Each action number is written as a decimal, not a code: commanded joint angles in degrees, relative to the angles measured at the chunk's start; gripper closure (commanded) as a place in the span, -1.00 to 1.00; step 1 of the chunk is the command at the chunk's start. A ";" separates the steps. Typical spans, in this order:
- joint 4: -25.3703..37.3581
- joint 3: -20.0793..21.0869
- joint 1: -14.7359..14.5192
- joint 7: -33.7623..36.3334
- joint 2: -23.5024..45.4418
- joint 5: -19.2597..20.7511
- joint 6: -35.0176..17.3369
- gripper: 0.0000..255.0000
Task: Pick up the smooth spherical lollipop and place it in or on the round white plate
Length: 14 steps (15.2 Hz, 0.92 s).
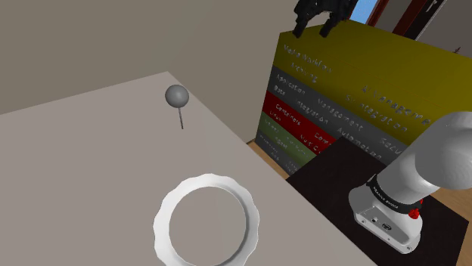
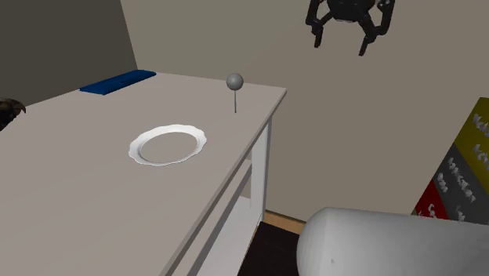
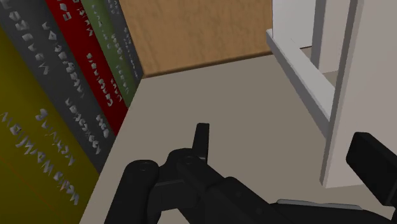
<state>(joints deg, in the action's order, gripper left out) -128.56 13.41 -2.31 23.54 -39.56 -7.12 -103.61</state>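
Observation:
The lollipop [image 1: 177, 96] [image 2: 234, 81] is a grey ball on a thin stick, standing upright near the table's far corner. A round white plate [image 1: 204, 184] [image 2: 141, 153] with a scalloped rim lies flat on the table, well apart from the lollipop. My black gripper [image 1: 315, 32] [image 2: 342, 44] hangs open, high in the air and off the table, beyond the lollipop's corner and above the big panel. In the wrist view the gripper [image 3: 289, 153] is empty, its fingers [image 3: 201, 140] wide apart over the floor beside a white table leg [image 3: 337, 95].
A big panel with coloured bands and raised lettering stands beside the table. The arm's dark stand [image 1: 340, 174] is at the shoulder view's lower right. A blue flat object [image 2: 117, 81] lies at the table's far edge, and a dark object [image 2: 9, 110] is at the second exterior view's left edge.

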 commanded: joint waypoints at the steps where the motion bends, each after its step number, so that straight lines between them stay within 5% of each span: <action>1: 1.74 3.54 0.15 3.79 2.60 0.26 -0.89 -1.00; 8: 9.90 15.76 2.12 17.02 14.07 4.39 -3.01 -1.00; 14: 20.39 27.16 4.47 30.79 28.21 13.86 -2.09 -1.00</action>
<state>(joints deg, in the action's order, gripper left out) -110.32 38.45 1.80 51.49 -14.23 4.58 -106.08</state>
